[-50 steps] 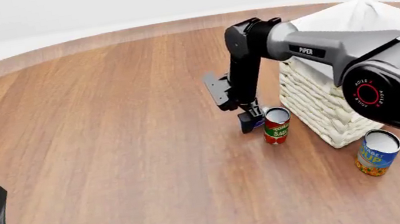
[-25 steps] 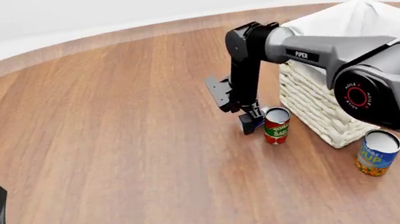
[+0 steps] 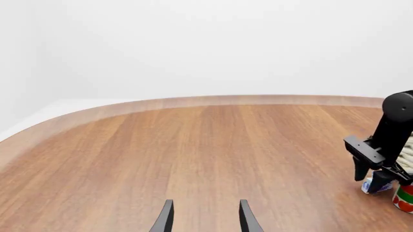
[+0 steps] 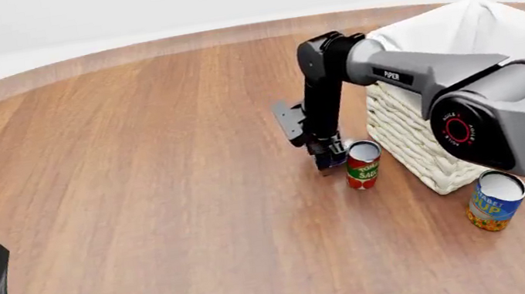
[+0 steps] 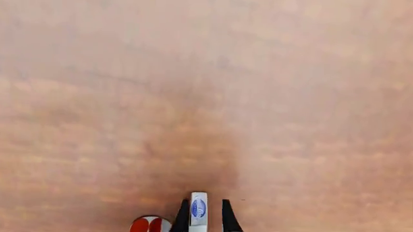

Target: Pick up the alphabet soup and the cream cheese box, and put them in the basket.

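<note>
The cream cheese box (image 5: 199, 209), white with a blue oval, stands between the fingers of my right gripper (image 5: 204, 202). One finger lies against it and a narrow gap shows at the other. In the front view this gripper (image 4: 330, 160) points down at the table just left of the red can (image 4: 363, 165) and partly hides the box. The left wrist view shows the box (image 3: 374, 185) under those fingers. The alphabet soup (image 4: 495, 199) stands upright at the basket's near corner. The basket (image 4: 418, 141) sits at the right. My left gripper (image 3: 206, 203) is open and holds nothing, low at the near left.
The red and green can (image 3: 405, 198) stands close beside the right gripper, between it and the basket wall. The white cloth lining (image 4: 473, 22) folds over the basket rim. The right arm's forearm (image 4: 407, 71) stretches across in front of the basket.
The right arm's elbow has sunk slightly and its forearm has swung a little. The right gripper stays at the box by the red can. The left arm has not moved.
</note>
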Controlling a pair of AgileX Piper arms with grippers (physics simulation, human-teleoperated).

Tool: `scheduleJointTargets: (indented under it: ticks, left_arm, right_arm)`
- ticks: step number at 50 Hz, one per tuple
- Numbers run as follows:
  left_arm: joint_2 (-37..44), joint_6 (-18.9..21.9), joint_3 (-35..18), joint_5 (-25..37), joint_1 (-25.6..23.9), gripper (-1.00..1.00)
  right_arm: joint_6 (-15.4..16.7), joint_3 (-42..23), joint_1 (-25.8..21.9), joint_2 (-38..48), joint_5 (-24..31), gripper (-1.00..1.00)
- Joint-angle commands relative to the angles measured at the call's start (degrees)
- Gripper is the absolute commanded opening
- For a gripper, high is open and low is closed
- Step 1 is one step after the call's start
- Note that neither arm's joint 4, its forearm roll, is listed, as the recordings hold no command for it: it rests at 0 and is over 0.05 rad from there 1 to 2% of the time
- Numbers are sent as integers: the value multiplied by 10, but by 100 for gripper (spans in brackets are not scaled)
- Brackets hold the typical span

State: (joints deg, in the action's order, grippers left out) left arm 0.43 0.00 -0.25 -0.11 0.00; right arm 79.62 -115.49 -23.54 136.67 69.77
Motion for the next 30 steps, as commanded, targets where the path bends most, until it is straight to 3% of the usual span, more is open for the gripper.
scheduleJointTargets:
  ticks: [1, 30]
  left_arm:
    - [0, 0, 0, 0, 0, 100]
    - [0, 0, 0, 0, 0, 100]
  right_arm:
    - [8, -9, 4, 12, 0, -100]
    - [29, -13, 10, 0, -14, -100]
